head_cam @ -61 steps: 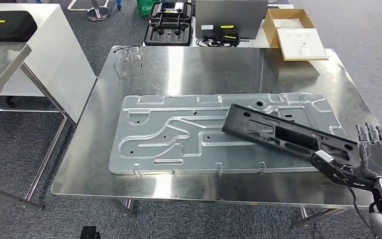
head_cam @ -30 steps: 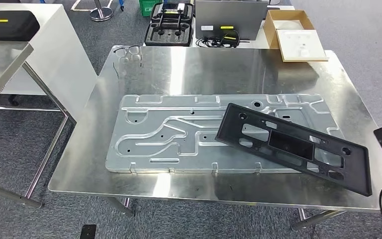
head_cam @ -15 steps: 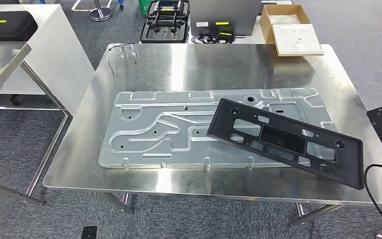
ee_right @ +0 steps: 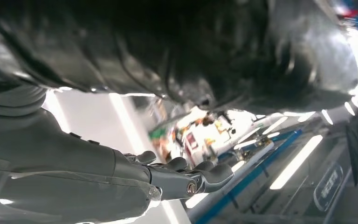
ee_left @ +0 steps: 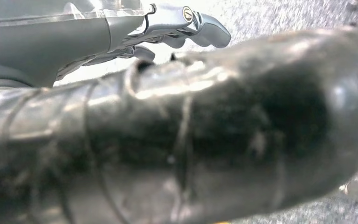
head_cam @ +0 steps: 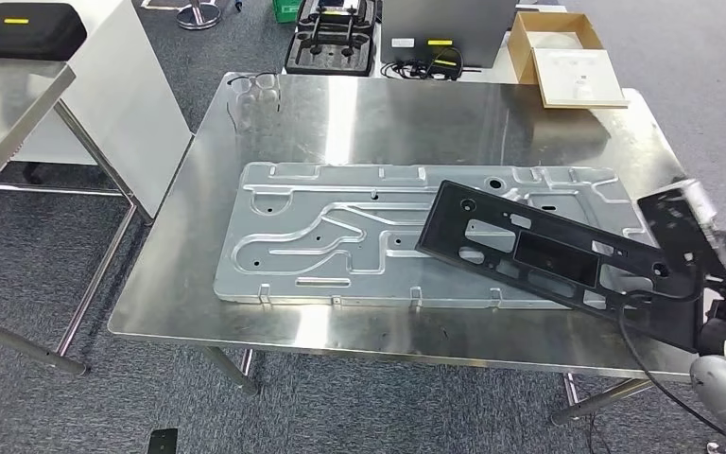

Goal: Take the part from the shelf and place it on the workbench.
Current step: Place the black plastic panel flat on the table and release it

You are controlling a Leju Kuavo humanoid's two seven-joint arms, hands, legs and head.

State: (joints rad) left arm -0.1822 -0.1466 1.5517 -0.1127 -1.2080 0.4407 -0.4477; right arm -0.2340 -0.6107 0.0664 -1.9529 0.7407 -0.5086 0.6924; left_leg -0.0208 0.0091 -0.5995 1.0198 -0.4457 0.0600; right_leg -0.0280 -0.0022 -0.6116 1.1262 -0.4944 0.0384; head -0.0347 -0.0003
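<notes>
Part (head_cam: 567, 257): one, black, atop one metal panel (head_cam: 340, 236), workbench (head_cam: 416, 113).

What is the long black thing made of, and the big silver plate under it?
The long black part looks like matte molded plastic: dull, no glare, neat cut-outs. The big plate looks like stamped sheet metal, perhaps aluminium: pale, satin, with pressed ridges. The workbench seems to be brushed stainless steel, showing streaky reflections.

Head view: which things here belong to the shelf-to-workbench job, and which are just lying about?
Job:
black plastic part, resting across the metal panel
steel workbench
right hand, holding the part's underside

Lying about:
stamped metal panel
cardboard box
black case
black foam tray
</notes>
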